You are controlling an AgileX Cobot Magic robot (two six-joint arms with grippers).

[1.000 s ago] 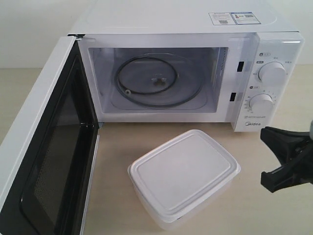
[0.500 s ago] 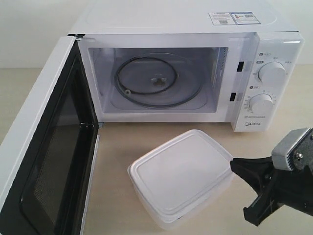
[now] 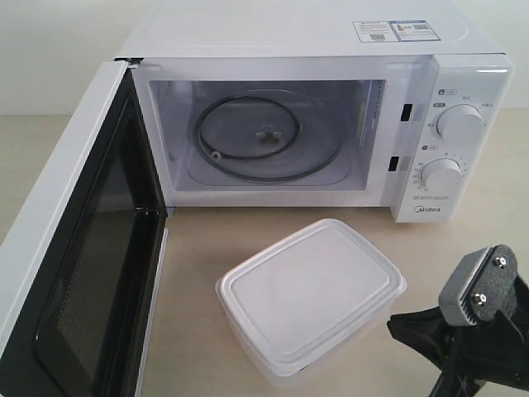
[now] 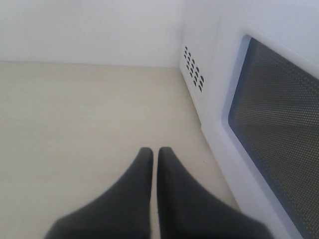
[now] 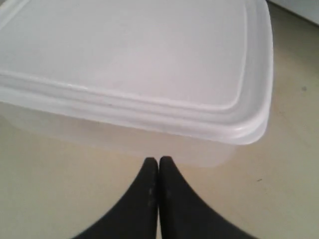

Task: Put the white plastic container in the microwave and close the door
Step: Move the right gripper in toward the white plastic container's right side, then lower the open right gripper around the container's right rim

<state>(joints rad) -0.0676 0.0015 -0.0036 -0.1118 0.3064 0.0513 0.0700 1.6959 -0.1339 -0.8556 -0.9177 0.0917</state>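
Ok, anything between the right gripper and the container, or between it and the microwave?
Nothing visible. The shut right gripper faces the white plastic container, only table between; the door is swung wide and the microwave holds just its turntable.

Exterior looks down at the microwave (image 3: 289, 33) front-on; right wrist close above the container (image 5: 134, 59), shared; left beside the door (image 4: 279, 129).

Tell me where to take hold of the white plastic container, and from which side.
Take the white plastic container at its right-hand end, coming in low from the right, where the right gripper is, with jaws shut. The lid's rim overhangs the wall there, a lip to pinch; the body probably looks too wide to span.
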